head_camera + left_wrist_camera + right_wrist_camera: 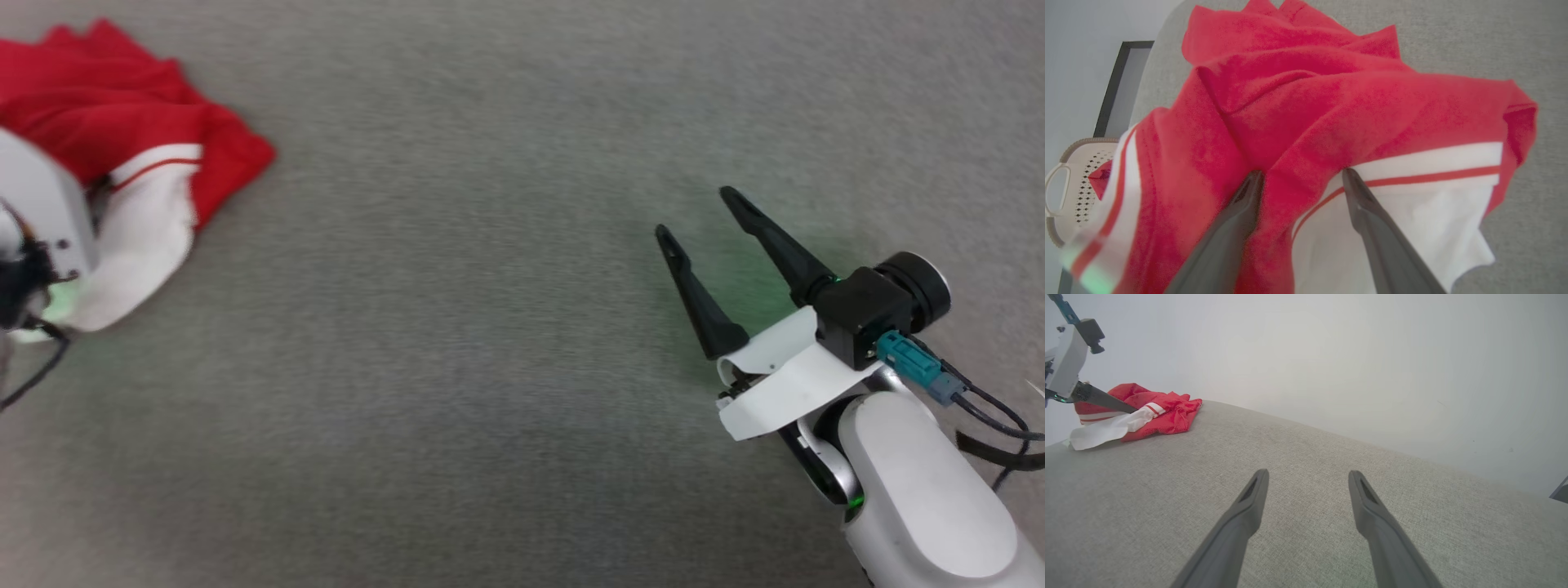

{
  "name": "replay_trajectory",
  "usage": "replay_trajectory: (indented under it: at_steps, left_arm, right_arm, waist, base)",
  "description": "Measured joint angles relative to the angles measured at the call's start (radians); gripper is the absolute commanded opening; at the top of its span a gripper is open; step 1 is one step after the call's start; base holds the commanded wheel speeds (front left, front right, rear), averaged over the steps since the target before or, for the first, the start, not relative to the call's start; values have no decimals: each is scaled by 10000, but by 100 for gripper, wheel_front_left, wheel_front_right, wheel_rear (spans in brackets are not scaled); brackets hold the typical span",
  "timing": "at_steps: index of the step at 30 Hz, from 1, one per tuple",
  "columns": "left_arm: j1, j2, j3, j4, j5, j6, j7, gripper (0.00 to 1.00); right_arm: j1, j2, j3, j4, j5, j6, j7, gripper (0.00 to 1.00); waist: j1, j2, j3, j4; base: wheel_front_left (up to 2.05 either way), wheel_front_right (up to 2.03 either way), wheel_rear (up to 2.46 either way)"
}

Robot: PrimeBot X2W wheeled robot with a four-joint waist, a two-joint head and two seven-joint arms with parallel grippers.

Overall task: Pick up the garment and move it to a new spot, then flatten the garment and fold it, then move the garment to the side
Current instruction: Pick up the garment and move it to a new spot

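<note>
Beige basket (pixel 1081 155) near crumpled garment (pixel 1306 102).

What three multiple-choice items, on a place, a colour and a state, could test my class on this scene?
1. Where in the head view does the garment lie? A centre; B upper left; C lower right.
2. What colour is the panel below its striped trim? A white; B blue; C black.
3. How is the right gripper? A shut on the garment; B shut, empty; C open, empty.
Answers: B, it lies at the upper left corner; A, the panel is plainly white; C, its fingers stand apart over the grey surface, far from the garment.
</note>
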Motion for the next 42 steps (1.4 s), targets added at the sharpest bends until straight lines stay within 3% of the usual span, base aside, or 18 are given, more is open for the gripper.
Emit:
replay_trajectory:
  at_steps: [11,17,18,19,20,30,42]
  left_arm:
    - [-223,784,-207,359,-1639,10,1444,100]
    - [-289,1097,-374,328,-2132,42,1480,100]
    - [-286,1116,-420,314,-2178,42,1429,47]
    - [-259,1120,-456,276,-2207,44,1248,36]
    - [-215,1097,-439,268,-2311,46,988,0]
    - [144,667,-1264,-713,-2589,69,-796,0]
    - [-504,869,-3986,-4171,-2711,4,-1599,0]
  right_arm:
    - [-130,6,251,-1177,-115,0,276,100]
    - [-87,56,270,-1651,-190,0,441,100]
    - [-82,58,276,-1680,-192,0,449,100]
    - [-71,61,284,-1693,-194,0,466,100]
    - [-47,63,284,-1712,-194,0,481,100]
    - [406,343,29,-1218,19,0,249,100]
    - [1262,848,-909,-589,491,0,-194,100]
  waist:
    - [0,0,970,-1060]
    - [0,0,1233,-1381]
    - [0,0,1226,-1400]
    - [0,0,1203,-1410]
    - [0,0,1171,-1412]
    - [0,0,336,-1273]
    - [0,0,-1037,-1375]
  base:
    - [0,0,0]
    - [0,0,0]
    - [0,0,0]
    - [0,0,0]
    - [0,0,0]
    - [0,0,0]
    - [0,0,0]
